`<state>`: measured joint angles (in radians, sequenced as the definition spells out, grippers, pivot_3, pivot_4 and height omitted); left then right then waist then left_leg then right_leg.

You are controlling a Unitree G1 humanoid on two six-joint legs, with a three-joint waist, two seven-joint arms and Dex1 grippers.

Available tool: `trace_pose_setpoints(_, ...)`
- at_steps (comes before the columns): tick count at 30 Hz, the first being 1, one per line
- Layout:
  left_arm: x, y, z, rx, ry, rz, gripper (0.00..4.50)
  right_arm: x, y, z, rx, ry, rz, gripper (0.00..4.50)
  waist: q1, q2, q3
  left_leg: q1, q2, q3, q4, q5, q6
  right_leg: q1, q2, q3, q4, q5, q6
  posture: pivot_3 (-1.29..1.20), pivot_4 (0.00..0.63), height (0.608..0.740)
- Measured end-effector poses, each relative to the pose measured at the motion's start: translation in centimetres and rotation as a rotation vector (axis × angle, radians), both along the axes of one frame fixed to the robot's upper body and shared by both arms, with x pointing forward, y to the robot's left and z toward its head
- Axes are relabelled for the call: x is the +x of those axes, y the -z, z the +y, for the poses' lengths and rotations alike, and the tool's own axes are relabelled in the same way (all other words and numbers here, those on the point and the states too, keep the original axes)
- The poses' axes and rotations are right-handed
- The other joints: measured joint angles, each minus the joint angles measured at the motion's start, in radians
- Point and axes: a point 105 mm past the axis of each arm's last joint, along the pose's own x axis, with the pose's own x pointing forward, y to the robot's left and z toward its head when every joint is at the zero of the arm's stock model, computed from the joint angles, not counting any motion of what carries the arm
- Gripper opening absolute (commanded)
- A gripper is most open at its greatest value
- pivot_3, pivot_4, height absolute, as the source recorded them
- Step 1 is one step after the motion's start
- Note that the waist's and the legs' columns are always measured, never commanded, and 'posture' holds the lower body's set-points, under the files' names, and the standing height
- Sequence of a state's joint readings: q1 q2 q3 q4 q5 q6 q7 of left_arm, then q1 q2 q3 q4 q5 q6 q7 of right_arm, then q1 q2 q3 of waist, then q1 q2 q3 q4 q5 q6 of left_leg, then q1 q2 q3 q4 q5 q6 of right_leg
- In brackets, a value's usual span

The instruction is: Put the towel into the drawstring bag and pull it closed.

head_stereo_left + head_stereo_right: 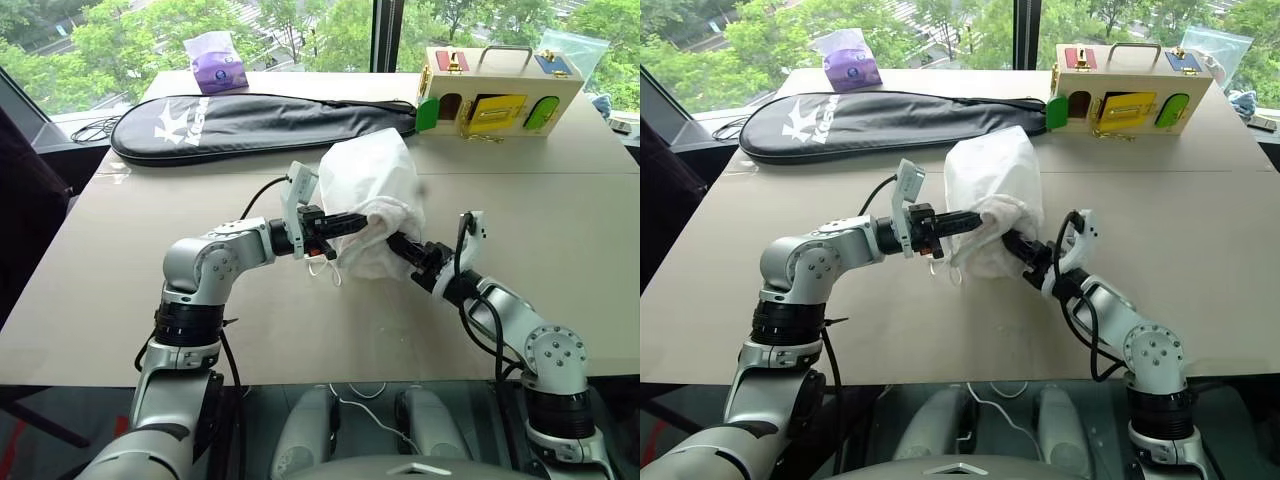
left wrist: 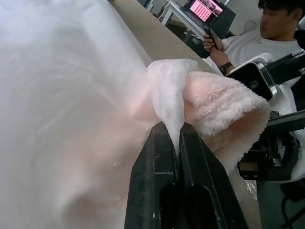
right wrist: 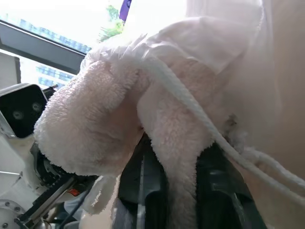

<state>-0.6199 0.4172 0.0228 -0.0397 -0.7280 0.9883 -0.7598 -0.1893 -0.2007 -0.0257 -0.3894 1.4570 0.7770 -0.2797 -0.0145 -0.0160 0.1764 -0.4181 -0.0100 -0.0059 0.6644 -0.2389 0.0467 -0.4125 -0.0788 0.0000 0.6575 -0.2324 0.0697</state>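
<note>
The left hand [image 1: 345, 224] is reaching in level from the left, its two black fingers [image 2: 157, 181] pressing together on the thin hem at the mouth of the drawstring bag [image 1: 368, 190]. The right hand [image 1: 398, 243] is coming in from the right, its fingers standing on either side of a fold of the towel [image 3: 119, 129], which is running down between them; whether they are squeezing it cannot be told. The two hands are meeting just beside each other at the bag's mouth, above the tabletop [image 1: 560, 220].

The towel is sitting partly inside the bag, a fluffy end bulging out of the opening between the hands. A white cord [image 3: 190, 105] of the bag is lying across the towel. The bag's body is puffing up behind the hands, held off the tabletop.

Farther back, a long black racket cover [image 1: 250, 120] is lying across the tabletop, with a purple tissue pack [image 1: 217, 62] beyond it and a wooden latch box [image 1: 497, 92] on the right. A seated person [image 2: 267, 33] holding a phone is showing in the left wrist view.
</note>
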Motion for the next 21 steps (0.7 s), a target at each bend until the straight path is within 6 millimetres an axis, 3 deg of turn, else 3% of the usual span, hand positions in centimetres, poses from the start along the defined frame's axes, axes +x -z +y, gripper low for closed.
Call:
trace_pose_setpoints(1,0.1,0.1,0.1,-0.001,-0.002,0.005,0.0,-0.2,-0.1,-0.1,-0.006,-0.009,-0.011,2.44,0.001,0.0,0.0,0.0,0.0,0.0,0.0,0.0,0.0,0.0,0.0,0.0,0.0,0.0,0.0,0.0,0.15,0.74)
trace_pose_setpoints(8,0.7,-0.2,0.1,-0.021,-0.011,0.015,0.0,-2.1,0.1,-1.3,0.035,-0.08,-0.055,2.44,-0.001,0.0,0.0,0.0,0.0,0.0,0.0,0.0,0.0,0.0,0.0,0.0,0.0,0.0,0.0,0.0,0.15,0.74)
trace_pose_setpoints(11,0.7,-0.5,-0.1,-0.031,-0.001,0.008,0.0,-2.1,-0.6,-0.6,0.095,-0.118,-0.08,2.44,-0.003,0.0,0.0,0.0,0.001,0.0,0.0,0.0,0.0,0.0,0.001,0.0,0.0,0.0,0.0,0.0,0.15,0.74)
trace_pose_setpoints(18,0.6,-0.5,-0.3,-0.04,0.011,0.008,0.0,-2.0,-0.3,1.3,0.024,-0.195,-0.106,2.44,0.0,0.0,0.0,0.0,0.0,0.0,0.0,0.0,0.0,0.0,0.0,0.0,-0.001,0.0,0.0,0.0,0.15,0.74)
trace_pose_setpoints(21,0.6,-0.5,-0.4,-0.043,0.019,0.009,0.0,-1.2,0.5,1.6,-0.062,-0.188,-0.11,1.16,0.001,0.0,0.0,0.0,0.0,0.001,0.0,0.0,0.0,0.0,0.0,0.0,-0.001,0.0,0.0,0.0,0.15,0.74)
